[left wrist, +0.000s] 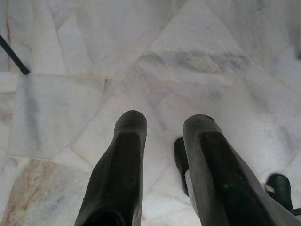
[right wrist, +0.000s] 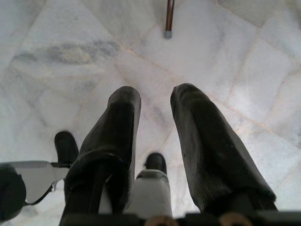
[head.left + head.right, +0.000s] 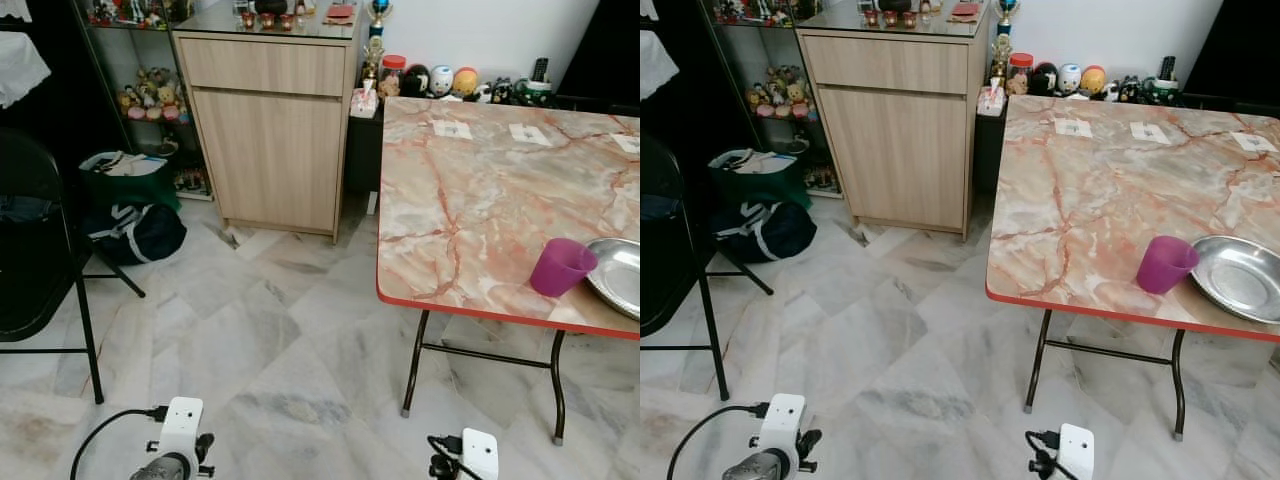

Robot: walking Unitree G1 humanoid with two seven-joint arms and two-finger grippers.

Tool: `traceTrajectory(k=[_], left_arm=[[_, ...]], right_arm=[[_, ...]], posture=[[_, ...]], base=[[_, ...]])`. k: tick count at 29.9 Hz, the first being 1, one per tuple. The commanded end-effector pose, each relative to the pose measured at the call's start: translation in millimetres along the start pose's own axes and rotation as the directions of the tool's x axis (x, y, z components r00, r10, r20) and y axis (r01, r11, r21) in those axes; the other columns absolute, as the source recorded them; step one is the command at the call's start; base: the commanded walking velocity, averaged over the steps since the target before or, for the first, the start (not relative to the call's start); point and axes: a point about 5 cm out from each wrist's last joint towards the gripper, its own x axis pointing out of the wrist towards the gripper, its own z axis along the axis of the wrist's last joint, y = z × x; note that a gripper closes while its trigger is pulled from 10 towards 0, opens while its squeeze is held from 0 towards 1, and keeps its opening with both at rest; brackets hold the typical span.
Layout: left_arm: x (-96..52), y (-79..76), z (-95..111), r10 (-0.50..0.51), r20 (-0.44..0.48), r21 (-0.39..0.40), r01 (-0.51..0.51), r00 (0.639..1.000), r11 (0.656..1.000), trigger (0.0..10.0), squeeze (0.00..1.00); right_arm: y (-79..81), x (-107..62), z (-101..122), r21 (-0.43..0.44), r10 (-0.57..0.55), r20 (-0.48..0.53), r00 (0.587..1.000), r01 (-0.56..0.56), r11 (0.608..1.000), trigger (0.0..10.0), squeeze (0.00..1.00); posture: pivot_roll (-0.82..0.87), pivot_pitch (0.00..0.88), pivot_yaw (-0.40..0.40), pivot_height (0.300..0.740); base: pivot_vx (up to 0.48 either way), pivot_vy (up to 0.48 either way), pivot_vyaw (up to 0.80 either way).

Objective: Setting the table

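A marble-patterned table [image 3: 470,190] with a red edge stands to the right. Near its front edge a purple cup [image 3: 560,266] stands beside a round metal plate [image 3: 622,275]. Both arms hang low at the bottom of the eye views, left wrist [image 3: 178,445] and right wrist [image 3: 470,455], well away from the table. My left gripper [image 1: 164,123] is open over the marble floor with nothing between its fingers. My right gripper [image 2: 155,101] is open as well, pointing down at the floor near a table leg foot [image 2: 167,33].
A wooden cabinet [image 3: 268,125] stands against the back wall. A black folding chair [image 3: 40,260] is at the left, with dark bags [image 3: 135,225] behind it. Small figurines [image 3: 440,80] line the wall past the table. White cards [image 3: 452,129] lie on the table's far side.
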Motion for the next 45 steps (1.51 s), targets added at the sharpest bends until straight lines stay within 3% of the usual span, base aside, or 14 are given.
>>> traceTrajectory(k=[1,7,10,16,23,33,45], left_arm=[[-2.0,2.9,-6,0.009,-0.019,-0.003,-0.009,1.0,1.0,10.0,0.0],[-3.6,15.9,-6,0.049,-0.018,-0.028,-0.05,0.999,0.998,10.0,0.0],[-1.6,13.5,0,0.039,-0.006,-0.02,-0.039,0.999,0.999,10.0,0.0],[-0.5,10.4,3,0.025,0.001,-0.003,-0.025,1.0,1.0,10.0,0.0],[-4.8,13.8,-12,0.029,-0.042,0.023,-0.028,0.999,0.999,10.0,0.0],[-3.0,11.1,-5,0.011,-0.015,0.049,-0.011,1.0,0.999,10.0,0.0],[-3.1,3.4,-9,-0.013,-0.023,0.061,0.014,1.0,0.998,10.0,0.0]], right_arm=[[1.4,-1.2,-6,-0.01,0.006,-0.018,1.0,-0.007,1.0,10.0,0.0],[11.3,-1.0,-7,-0.022,0.025,-0.014,1.0,-0.025,0.999,10.0,0.0],[8.6,0.0,-2,-0.014,0.014,0.009,1.0,-0.014,1.0,10.0,0.0],[1.3,0.1,3,0.031,-0.015,0.035,0.999,0.014,0.999,10.0,0.0],[-4.3,-1.1,2,0.049,-0.042,0.039,0.998,0.04,0.998,10.0,0.0],[2.7,0.3,5,0.081,-0.045,0.056,0.997,0.041,0.996,10.0,0.0],[-2.2,-2.1,-2,0.106,-0.073,0.048,0.996,0.067,0.992,10.0,0.0]], posture=[[-0.04,0.0,-0.019,0.74],[-0.14,0.0,-0.02,0.74],[-0.12,0.0,0.01,0.74],[-0.1,0.0,-0.012,0.74],[-0.06,0.0,-0.013,0.74],[-0.02,0.0,-0.034,0.74],[0.0,0.0,-0.039,0.74]], base=[[0.0,0.0,0.0],[0.0,0.0,0.0],[0.0,0.0,0.0],[0.0,0.0,0.0],[0.0,0.0,0.0],[0.0,0.0,0.0],[0.0,0.0,0.0]])
